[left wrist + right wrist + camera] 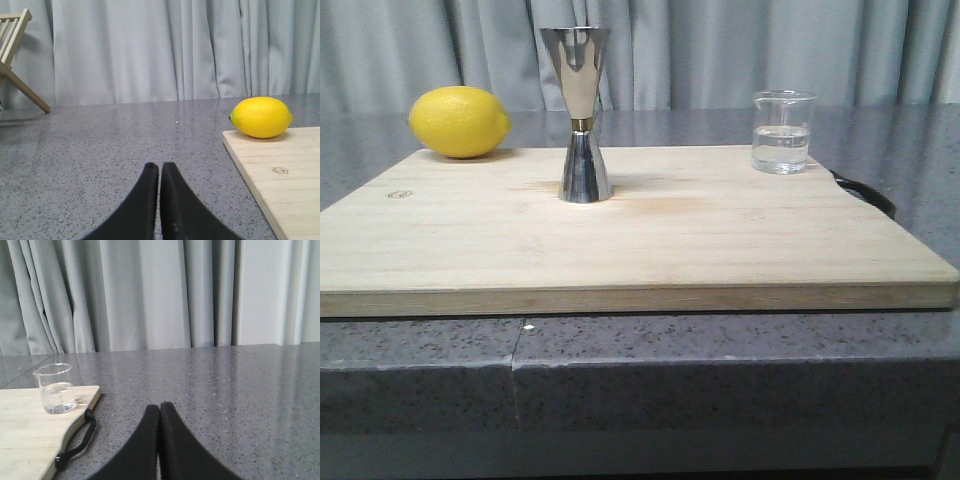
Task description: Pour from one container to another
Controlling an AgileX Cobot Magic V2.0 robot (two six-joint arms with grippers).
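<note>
A small clear glass beaker (782, 132) with some clear liquid stands upright at the far right corner of the wooden cutting board (620, 240); the right wrist view shows the beaker (56, 389) too. A tall steel hourglass jigger (582, 113) with a gold band at its waist stands upright near the board's far middle. Neither gripper appears in the front view. My left gripper (159, 167) is shut and empty, low over the grey counter left of the board. My right gripper (160, 409) is shut and empty, over the counter right of the board.
A yellow lemon (459, 121) rests at the board's far left corner; the left wrist view also shows the lemon (261, 117). A black strap (77, 441) hangs from the board's right end. A wooden rack (15, 55) stands far left. Grey curtains close off the back.
</note>
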